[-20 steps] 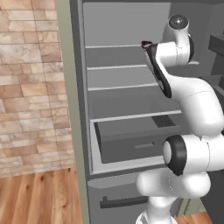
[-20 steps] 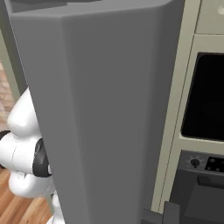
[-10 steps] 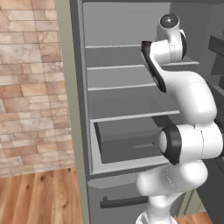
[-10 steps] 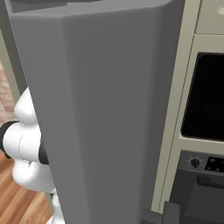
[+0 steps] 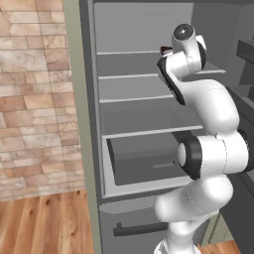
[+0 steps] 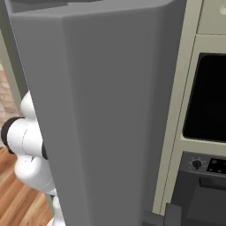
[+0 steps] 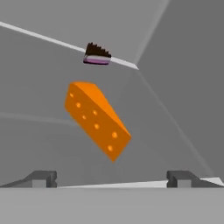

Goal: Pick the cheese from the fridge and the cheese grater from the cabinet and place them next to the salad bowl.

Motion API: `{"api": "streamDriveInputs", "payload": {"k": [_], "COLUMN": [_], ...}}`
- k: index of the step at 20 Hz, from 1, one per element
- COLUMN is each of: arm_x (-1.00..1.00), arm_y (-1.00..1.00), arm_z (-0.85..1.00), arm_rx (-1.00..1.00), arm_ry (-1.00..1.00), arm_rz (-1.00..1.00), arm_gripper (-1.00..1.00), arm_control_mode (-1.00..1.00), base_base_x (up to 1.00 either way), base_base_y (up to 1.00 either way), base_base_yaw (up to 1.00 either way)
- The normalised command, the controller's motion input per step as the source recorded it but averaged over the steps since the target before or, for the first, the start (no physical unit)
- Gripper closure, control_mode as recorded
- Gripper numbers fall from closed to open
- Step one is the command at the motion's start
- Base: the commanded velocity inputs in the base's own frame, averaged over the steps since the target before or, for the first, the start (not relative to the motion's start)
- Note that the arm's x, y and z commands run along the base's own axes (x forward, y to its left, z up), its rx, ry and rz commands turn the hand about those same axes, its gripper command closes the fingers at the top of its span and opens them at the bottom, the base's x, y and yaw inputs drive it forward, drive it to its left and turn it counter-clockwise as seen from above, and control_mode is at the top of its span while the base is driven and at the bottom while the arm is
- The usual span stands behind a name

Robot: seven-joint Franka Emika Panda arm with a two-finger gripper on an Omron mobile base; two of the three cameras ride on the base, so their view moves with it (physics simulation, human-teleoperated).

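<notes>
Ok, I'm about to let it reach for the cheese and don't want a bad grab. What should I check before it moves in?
1. Fridge door open: ok.
2. Cheese in sight ahead of the hand: ok.
3. Hand open: ok.
4. Hand holding nothing: ok.
5. Cheese between the fingertips: not ok, it lies beyond them.
6. Small dark piece with pink band away from the cheese: ok, one shelf off.

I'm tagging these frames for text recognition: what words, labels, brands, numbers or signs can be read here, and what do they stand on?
None can be read.
The oven panel beside the fridge carries a knob and small dark markings, too small and blurred to read.
The cheese shows only dots, no label; the small dark piece on the shelf behind it bears no text.
</notes>
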Motion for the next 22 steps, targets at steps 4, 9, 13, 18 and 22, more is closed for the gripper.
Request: {"api": "streamDriveInputs", "payload": {"k": [4,9,13,18,22], "arm_x": [0.24,0.28,0.28,0.29,0.27], "arm_y": [-0.18,-0.09,-0.05,-0.03,-0.01], "arm_z": [0.0,0.0,0.0,0.0,0.0], "arm_rx": [0.0,0.0,0.0,0.0,0.0], "arm_ry": [0.0,0.0,0.0,0.0,0.02], "arm_rz": [0.02,0.03,0.05,0.06,0.05], "arm_gripper": [-1.0,-1.0,-1.0,-1.0,-1.0], "arm_control_mode": [-1.0,-1.0,-1.0,-1.0,-1.0], "base_base_x": [0.0,0.0,0.0,0.0,0.0], "base_base_y": [0.0,0.0,0.0,0.0,0.0], "base_base_yaw": [0.0,0.0,0.0,0.0,0.0]}}
